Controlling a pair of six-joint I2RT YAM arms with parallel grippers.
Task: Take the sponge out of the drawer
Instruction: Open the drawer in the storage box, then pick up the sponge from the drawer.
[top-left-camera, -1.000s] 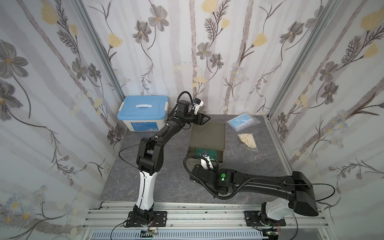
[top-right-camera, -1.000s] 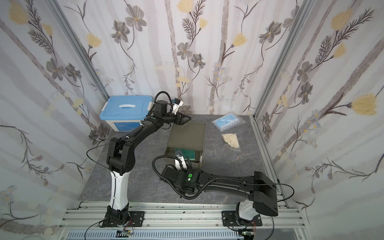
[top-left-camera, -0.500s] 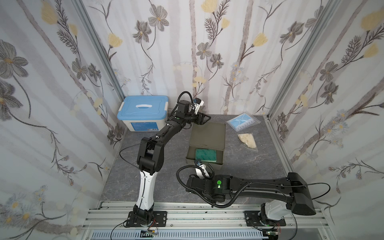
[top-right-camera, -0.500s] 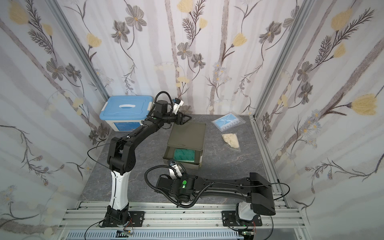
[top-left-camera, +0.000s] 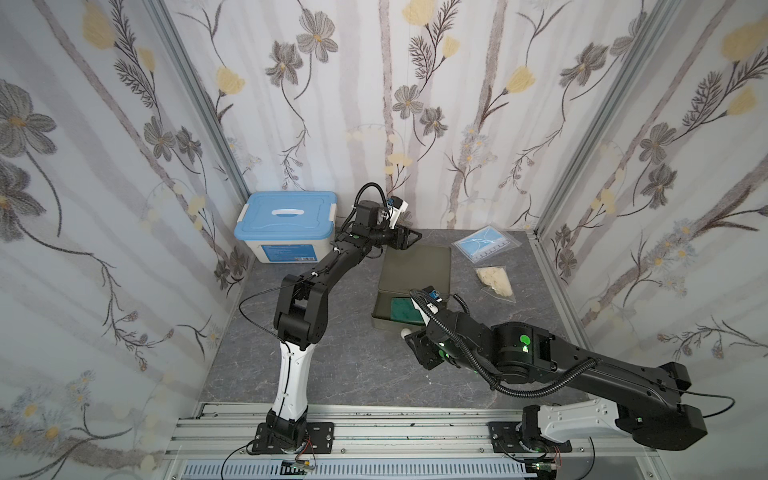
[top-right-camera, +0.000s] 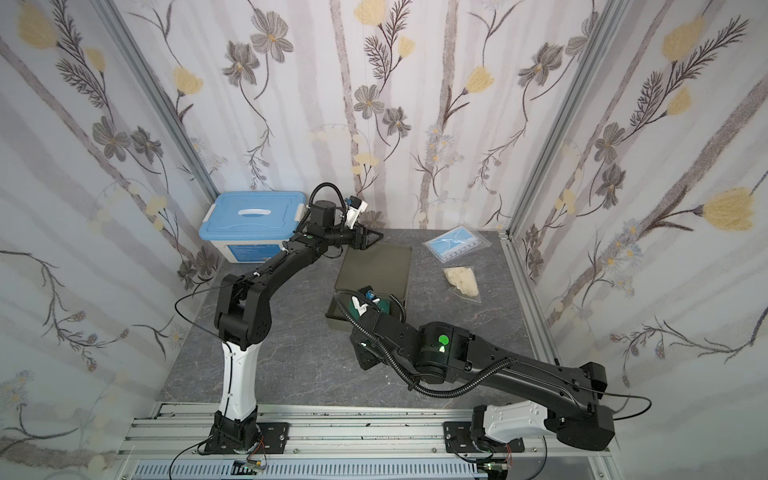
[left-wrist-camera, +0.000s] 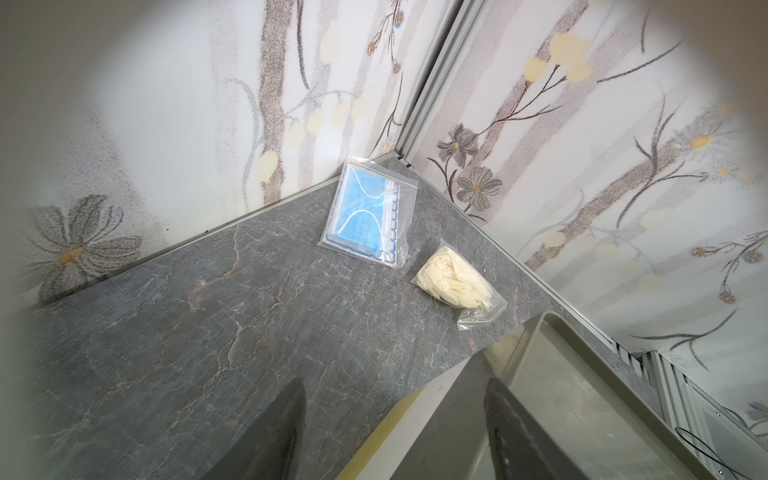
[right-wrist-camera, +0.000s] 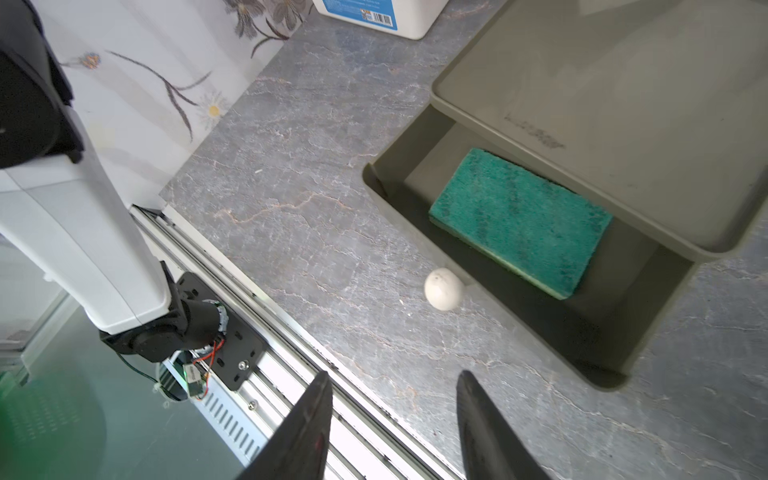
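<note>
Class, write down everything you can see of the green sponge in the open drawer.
The sponge is a flat rectangular block with a rough dark green scouring face upward and a thinner, paler yellow-green layer showing along its lower edges. It lies flat on the floor of the pulled-out grey drawer, slightly askew to the walls, near the front edge of the case. Only the drawer floor seems to touch it; the open right gripper hangs apart from it.
</note>
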